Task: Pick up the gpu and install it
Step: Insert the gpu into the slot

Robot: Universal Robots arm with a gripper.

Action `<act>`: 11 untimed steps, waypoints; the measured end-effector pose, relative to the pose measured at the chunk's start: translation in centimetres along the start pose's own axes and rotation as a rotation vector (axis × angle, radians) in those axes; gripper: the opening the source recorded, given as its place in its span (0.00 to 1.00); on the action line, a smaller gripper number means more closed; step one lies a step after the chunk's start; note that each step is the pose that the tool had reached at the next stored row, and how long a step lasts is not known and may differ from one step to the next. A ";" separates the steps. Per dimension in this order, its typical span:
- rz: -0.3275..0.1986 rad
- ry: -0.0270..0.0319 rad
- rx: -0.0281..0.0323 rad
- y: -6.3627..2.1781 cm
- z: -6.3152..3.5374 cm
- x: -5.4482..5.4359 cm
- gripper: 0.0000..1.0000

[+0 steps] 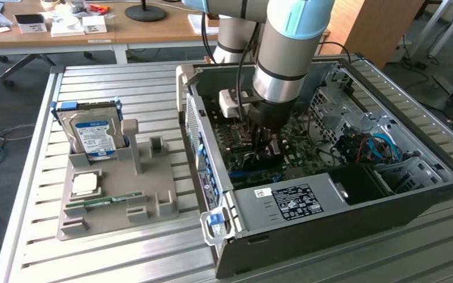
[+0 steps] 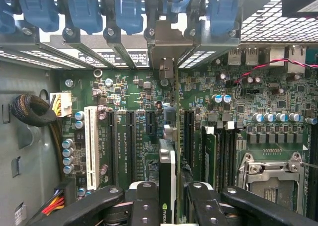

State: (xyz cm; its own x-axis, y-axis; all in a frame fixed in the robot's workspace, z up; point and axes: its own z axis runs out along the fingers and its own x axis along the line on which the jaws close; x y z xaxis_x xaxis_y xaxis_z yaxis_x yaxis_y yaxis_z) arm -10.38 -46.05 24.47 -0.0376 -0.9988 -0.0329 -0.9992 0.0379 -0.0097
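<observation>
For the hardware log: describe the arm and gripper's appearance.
The arm is a silver-grey tube with a light blue joint cap and a black band near the wrist. A white box is mounted beside the wrist, and a black cable runs alongside. The gripper has black, bolted linkage fingers.

gpu [image 2: 167, 186] edge: green-and-white swirl logo, white letters reading "NVIDIA"
power supply [image 1: 294, 200] label: black sticker with white print and marks, too small to read
hard drive [image 1: 94, 137] label: blue-and-white, text unreadable
motherboard [image 2: 129, 136] silkscreen: white lettering beside the slots, not legible
</observation>
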 end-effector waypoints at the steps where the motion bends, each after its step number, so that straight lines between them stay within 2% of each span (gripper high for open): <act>1: 0.000 0.0000 0.0000 0.00 0.00 0.0 0.27; 11: 0.000 0.0000 0.0000 0.00 0.00 0.0 0.27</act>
State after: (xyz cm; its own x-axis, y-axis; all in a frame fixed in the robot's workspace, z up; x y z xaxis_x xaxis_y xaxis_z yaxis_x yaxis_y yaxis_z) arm -10.38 -46.05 24.48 -0.0376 -0.9988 -0.0328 -0.9992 0.0380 -0.0097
